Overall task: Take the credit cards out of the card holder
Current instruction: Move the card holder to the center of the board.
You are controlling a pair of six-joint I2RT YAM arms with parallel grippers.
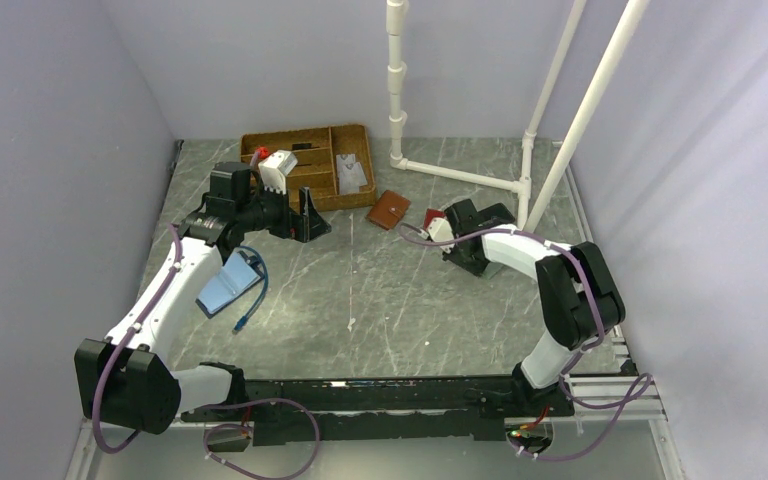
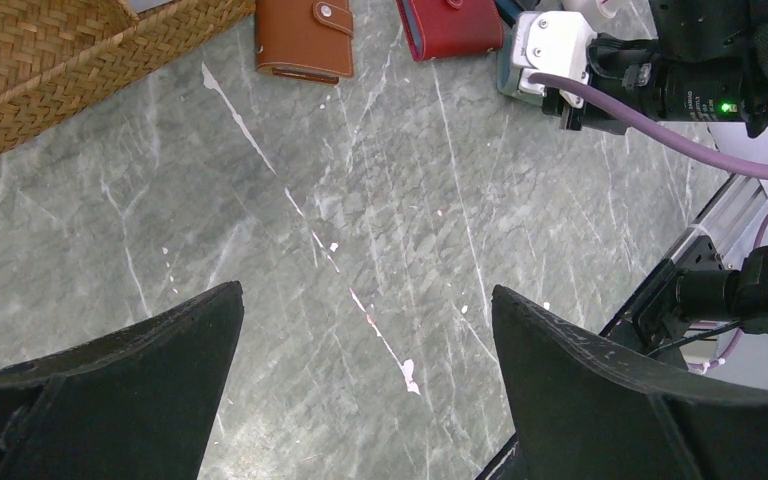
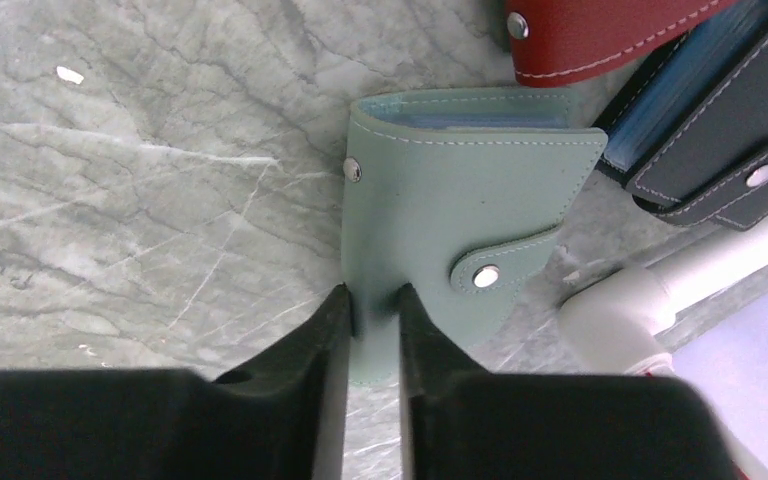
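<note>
The card holder point(image 3: 440, 210) is a pale blue-green bifold lying on the table, its snap tab fastened. My right gripper point(image 3: 372, 295) is slightly open over the holder, near its left edge. In the top view the right gripper point(image 1: 440, 228) sits low at the back right and hides the holder. Only pale blue layers show at the holder's far edge; I cannot make out any credit card there. A greyish flat piece point(image 1: 352, 172) lies in the basket. My left gripper point(image 2: 365, 292) is open and empty above bare table, beside the basket point(image 1: 305, 215).
A wicker basket point(image 1: 310, 150) stands at the back. A brown snap wallet point(image 1: 389, 209) lies right of it. A red wallet point(image 3: 600, 30) and a dark wallet point(image 3: 720, 120) lie just beyond the holder. A white pipe frame point(image 3: 640, 300) stands to its right. A plain blue flat piece with a cable point(image 1: 228, 283) lies near the left arm.
</note>
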